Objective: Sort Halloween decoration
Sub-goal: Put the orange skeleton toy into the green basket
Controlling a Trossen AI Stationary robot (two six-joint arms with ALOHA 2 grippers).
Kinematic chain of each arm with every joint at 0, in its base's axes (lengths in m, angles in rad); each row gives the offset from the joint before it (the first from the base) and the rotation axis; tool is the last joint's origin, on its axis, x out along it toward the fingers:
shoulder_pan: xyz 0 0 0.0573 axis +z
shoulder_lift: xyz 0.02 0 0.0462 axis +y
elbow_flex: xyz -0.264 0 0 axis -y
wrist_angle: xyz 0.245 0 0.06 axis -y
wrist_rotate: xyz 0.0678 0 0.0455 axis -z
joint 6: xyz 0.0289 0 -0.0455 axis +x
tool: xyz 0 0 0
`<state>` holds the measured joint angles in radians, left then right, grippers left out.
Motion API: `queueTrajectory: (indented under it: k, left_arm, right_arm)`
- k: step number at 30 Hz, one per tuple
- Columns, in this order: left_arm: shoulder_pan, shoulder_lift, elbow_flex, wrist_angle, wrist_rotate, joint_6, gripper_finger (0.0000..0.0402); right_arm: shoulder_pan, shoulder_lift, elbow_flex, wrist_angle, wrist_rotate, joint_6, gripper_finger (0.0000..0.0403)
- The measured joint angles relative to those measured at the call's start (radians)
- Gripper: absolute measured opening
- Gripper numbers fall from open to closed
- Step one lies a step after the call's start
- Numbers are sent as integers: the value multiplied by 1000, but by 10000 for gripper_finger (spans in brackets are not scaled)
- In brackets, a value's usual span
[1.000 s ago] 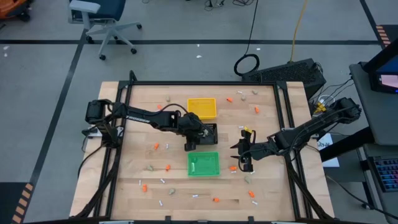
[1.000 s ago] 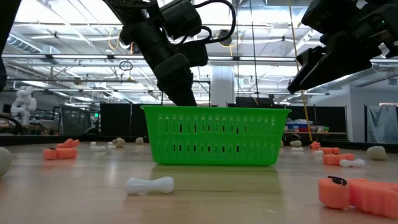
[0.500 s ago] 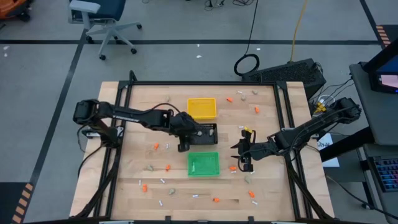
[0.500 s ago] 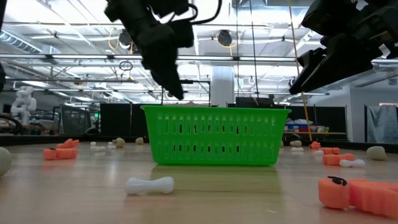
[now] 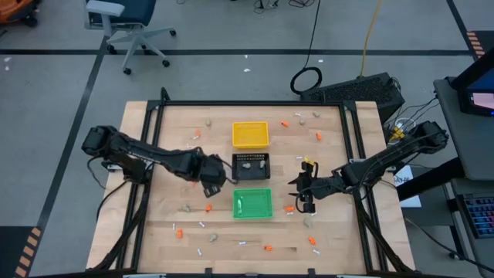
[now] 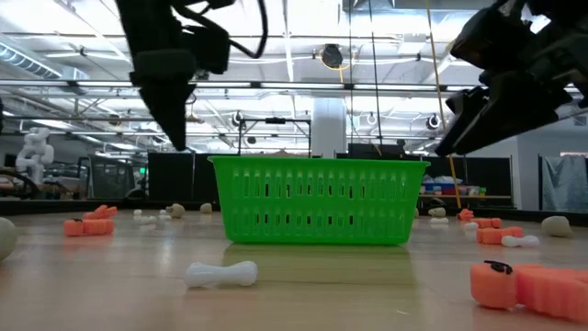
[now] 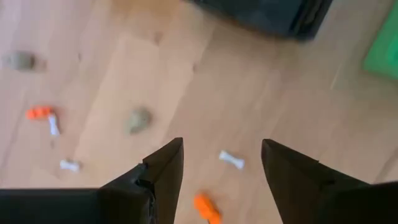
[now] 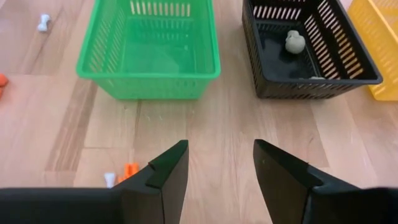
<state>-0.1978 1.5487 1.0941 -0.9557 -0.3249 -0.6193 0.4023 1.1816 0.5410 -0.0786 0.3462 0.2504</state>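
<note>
While hovering left of the black tray (image 5: 252,165), left gripper (image 7: 221,180) open and empty, nearer than right gripper (image 8: 216,167), likewise open; orange bit (image 7: 206,208) just beside near fingertip, long axis slanted across the gap.
</note>
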Motion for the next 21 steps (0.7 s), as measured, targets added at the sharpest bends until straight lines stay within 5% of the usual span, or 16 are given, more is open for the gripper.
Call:
queueTrajectory:
  k: [16,21]
  left_arm:
    - [-165,-12,-168,-106,42,-519,212]
    - [-160,-12,-195,-98,83,-552,212]
  right_arm:
    - [0,0,-45,76,-2,-16,169]
    - [0,-1,-44,85,-2,-23,169]
